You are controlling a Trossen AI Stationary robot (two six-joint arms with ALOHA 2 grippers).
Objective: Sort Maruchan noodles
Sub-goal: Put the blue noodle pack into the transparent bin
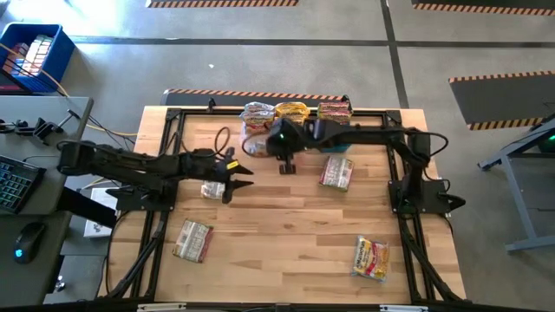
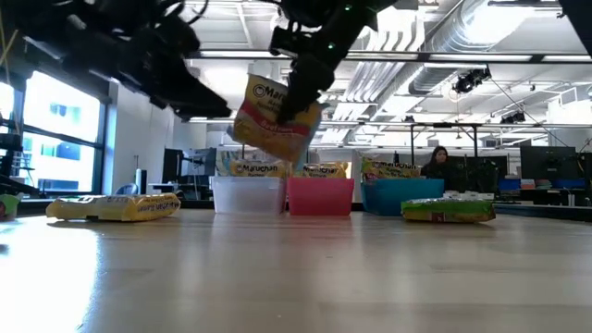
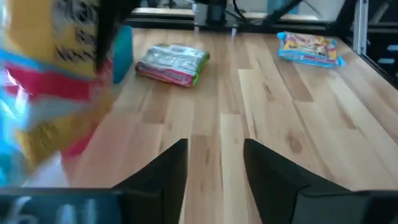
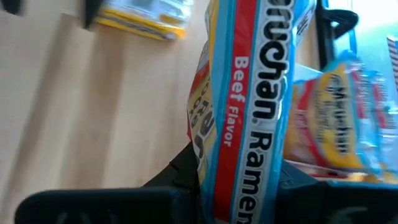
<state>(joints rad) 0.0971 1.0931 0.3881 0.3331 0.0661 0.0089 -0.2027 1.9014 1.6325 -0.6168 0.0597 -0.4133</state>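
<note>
**Beef packet held aloft near the bins, left arm free beside a loose packet**

On the left of the table a silvery packet [image 1: 192, 240] lies flat near the front edge. Just beyond it the left gripper [image 1: 240, 178] hovers over the wood with its fingers [image 3: 163, 175] apart and nothing between them; a small packet [image 1: 212, 190] lies on the table just beside it.

Toward the middle, the right gripper [image 1: 286, 165] is clamped on a Maruchan beef packet [image 4: 249, 106], holding it by one end so it hangs tilted above the table [image 2: 305, 277], in front of the bins. The wrapper looks light, crinkly and slick; it bends easily, and the noodle block inside would likely crack under a hard squeeze. A pinch across a short edge or the sealed seam seems the safest hold.

Behind it, along the far edge, stand the clear bin [image 2: 246, 195], the red bin [image 2: 320, 196] and the teal bin [image 2: 400, 196], each already showing packets. Their rims are what the hanging packet must clear.

Further right, a reddish-green packet [image 1: 336, 172] lies near the teal bin, and a yellow packet [image 1: 370, 258] sits well apart near the front right. The left arm, close to the right gripper, could crowd its path.
</note>
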